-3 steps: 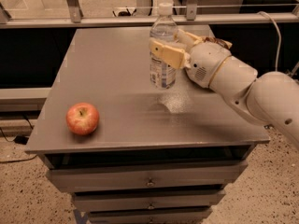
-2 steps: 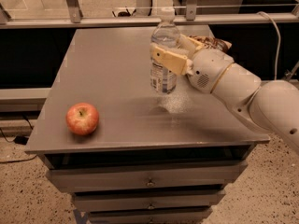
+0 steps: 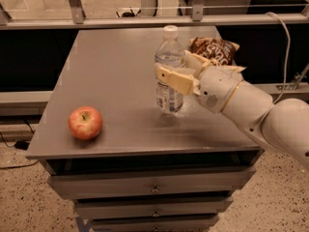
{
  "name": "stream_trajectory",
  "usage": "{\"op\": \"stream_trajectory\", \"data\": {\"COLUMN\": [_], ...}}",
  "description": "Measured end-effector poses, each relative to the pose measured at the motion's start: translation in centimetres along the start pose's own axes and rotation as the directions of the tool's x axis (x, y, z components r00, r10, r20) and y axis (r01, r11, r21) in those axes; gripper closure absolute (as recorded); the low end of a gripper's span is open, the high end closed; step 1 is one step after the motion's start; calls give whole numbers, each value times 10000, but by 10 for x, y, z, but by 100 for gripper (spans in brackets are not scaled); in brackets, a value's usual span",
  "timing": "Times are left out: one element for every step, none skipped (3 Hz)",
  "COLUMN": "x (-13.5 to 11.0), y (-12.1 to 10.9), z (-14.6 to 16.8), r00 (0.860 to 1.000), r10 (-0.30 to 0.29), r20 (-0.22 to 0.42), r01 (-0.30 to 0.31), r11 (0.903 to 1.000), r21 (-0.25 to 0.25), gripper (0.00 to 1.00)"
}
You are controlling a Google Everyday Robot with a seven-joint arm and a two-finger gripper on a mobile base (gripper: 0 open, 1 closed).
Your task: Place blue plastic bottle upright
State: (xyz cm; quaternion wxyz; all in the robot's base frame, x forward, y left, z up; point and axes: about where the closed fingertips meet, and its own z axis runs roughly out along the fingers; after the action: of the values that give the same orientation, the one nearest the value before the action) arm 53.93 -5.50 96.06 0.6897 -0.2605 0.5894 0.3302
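The blue plastic bottle (image 3: 169,88) is clear with a white cap and a pale label. It stands upright, its base at the grey table top (image 3: 111,76), right of centre. My gripper (image 3: 181,72) comes in from the right and is shut on the bottle at mid-height. One cream finger (image 3: 174,79) crosses in front of the bottle and the other sits behind it. My white arm (image 3: 260,112) runs off to the lower right.
A red apple (image 3: 85,123) sits near the table's front left edge. A brown snack bag (image 3: 216,49) lies behind my gripper at the back right. Drawers (image 3: 149,187) sit below the table top. A rail (image 3: 145,21) runs behind the table.
My gripper has lowered the bottle towards the near side, from above the table down to the table top. The bottle has stayed upright. The apple has not moved.
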Motion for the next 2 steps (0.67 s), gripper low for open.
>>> {"op": "stream_trajectory", "data": {"x": [11, 21], "y": [9, 16], "z": [-6, -11], "r00": [9999, 9985], "r10": [-158, -469], "r20": [12, 287], "r01": [158, 474], "r11": [9998, 9988], "r21": [-102, -143], "gripper": [100, 100]}}
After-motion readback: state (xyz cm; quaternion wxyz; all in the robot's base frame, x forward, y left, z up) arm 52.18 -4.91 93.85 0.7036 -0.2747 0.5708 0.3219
